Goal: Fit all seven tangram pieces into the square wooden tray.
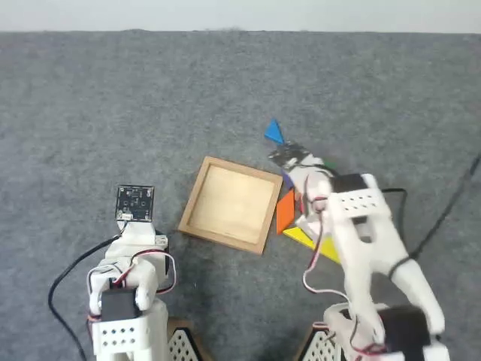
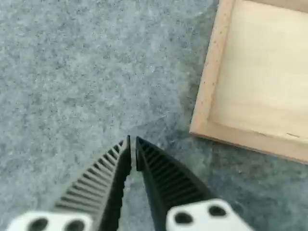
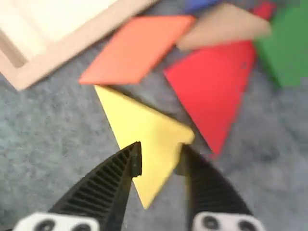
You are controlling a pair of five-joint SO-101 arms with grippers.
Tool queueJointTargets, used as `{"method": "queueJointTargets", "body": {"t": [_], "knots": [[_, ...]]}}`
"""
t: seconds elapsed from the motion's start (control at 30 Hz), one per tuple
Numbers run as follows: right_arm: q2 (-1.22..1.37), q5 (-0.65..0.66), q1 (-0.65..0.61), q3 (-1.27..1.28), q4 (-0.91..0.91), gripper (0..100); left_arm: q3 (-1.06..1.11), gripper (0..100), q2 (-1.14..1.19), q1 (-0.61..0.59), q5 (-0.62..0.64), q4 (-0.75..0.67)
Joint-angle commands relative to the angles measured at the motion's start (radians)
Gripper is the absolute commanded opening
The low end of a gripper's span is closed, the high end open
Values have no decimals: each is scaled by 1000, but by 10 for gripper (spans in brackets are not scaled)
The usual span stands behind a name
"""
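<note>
The square wooden tray (image 1: 192, 201) lies on the grey mat with nothing in it. To its right, under my right arm (image 1: 361, 226), are an orange parallelogram (image 1: 285, 210) and a yellow triangle (image 1: 304, 238). A blue triangle (image 1: 274, 133) lies farther back. My right gripper (image 3: 160, 161) is open, its fingers astride the narrow end of the yellow triangle (image 3: 149, 127). Beyond it lie the orange parallelogram (image 3: 137, 48), a red triangle (image 3: 216, 86), a tan piece (image 3: 224, 26) and a green piece (image 3: 286, 48). My left gripper (image 2: 132, 144) is nearly shut over bare mat near a tray corner (image 2: 204, 122).
My left arm (image 1: 131, 248) stands left of the tray with open mat around it. The pieces on the right lie crowded, some touching or overlapping. Cables trail from both arm bases at the near edge.
</note>
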Motion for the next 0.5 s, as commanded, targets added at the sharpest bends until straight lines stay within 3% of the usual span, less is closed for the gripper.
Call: {"method": "queueJointTargets", "body": {"t": [0.0,0.13,0.47], "knots": [[22,34,-33,-57,-41,266,-13,18,-18,-2,17,3],[53,-11,-44,-66,-128,292,-13,18,-18,-2,17,3],[265,-362,-39,-236,-214,358,-13,18,-18,-2,17,3]]}}
